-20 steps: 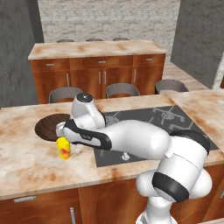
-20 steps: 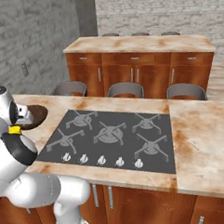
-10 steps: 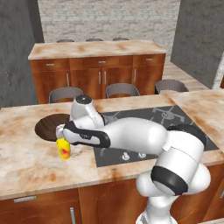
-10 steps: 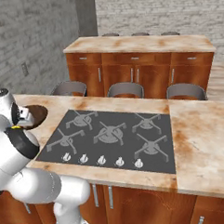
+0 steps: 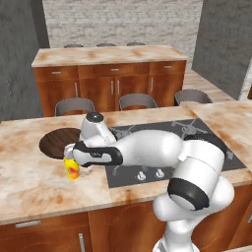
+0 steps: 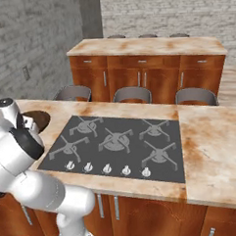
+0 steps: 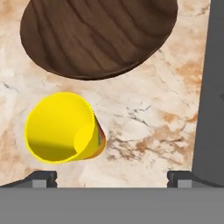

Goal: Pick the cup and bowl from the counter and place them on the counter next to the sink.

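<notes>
The small yellow cup (image 5: 72, 169) stands upright on the mottled counter (image 5: 29, 192), just in front of the wide dark wooden bowl (image 5: 55, 141). My gripper (image 5: 70, 156) hangs right over the cup. In the hand view the gripper (image 7: 112, 178) is open. Its fingertips (image 7: 43, 177) stand far apart, and the cup (image 7: 61, 129) lies ahead of the left one, off centre. The bowl (image 7: 98, 35) lies beyond the cup, and nothing is held. In the right base view, the bowl (image 6: 39, 119) peeks out from behind my arm. The sink is out of view.
The grey five-burner cooktop (image 5: 197, 140) (image 6: 116, 139) lies right of the cup, and its edge (image 7: 214, 87) runs along the right of the hand view. Grey stools (image 5: 74, 106) stand behind this counter. A second counter with cabinets (image 5: 108, 54) lies farther back.
The hand has sunk slightly toward the cup and the arm has shifted a little. Cup and bowl stay where they were, and the jaws are still open.
</notes>
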